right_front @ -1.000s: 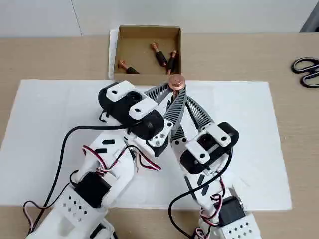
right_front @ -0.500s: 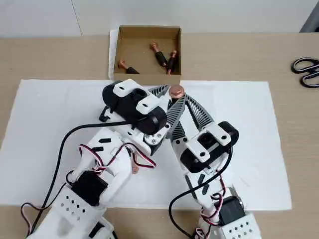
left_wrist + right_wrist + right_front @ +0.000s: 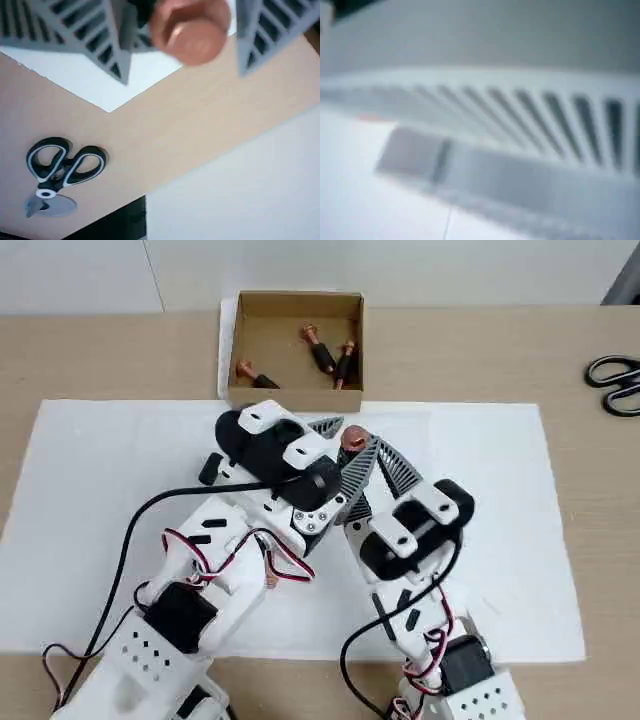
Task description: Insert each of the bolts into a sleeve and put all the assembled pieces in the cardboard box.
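bolt (image 3: 352, 439): held over the sheet's (image 3: 120, 490) far edge, just short of box (image 3: 228, 340) | progress: three pieces (image 3: 322, 352) boxed at desk's (image 3: 480, 350) far edge; this one, not the last, not yet in | right fingers (image 3: 385, 465): closed on bolt under its head | left fingers (image 3: 75, 30): parted either side of head, not gripping
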`<action>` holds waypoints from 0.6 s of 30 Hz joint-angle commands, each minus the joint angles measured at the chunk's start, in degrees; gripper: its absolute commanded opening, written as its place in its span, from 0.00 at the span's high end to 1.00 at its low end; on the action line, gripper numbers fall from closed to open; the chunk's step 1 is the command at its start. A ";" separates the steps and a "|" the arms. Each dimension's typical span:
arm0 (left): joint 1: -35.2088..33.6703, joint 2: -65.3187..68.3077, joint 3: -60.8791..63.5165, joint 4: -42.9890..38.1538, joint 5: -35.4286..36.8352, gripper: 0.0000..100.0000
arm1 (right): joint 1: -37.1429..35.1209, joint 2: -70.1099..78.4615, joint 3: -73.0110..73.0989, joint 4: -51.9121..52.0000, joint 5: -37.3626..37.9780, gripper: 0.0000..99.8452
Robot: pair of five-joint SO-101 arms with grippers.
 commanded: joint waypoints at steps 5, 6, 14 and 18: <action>-2.02 -0.53 -4.26 0.00 -2.46 0.86 | 0.13 -0.92 -0.79 0.22 0.62 1.00; -3.43 -0.53 -5.76 -0.18 -3.34 0.87 | 0.13 -0.84 -0.79 0.22 0.62 1.00; -16.26 -7.38 -8.57 -0.79 -6.15 0.98 | 1.71 3.21 -2.64 5.76 9.49 0.99; -22.42 -16.97 1.54 -0.79 -5.98 0.99 | 4.53 13.23 -11.60 7.69 9.41 1.00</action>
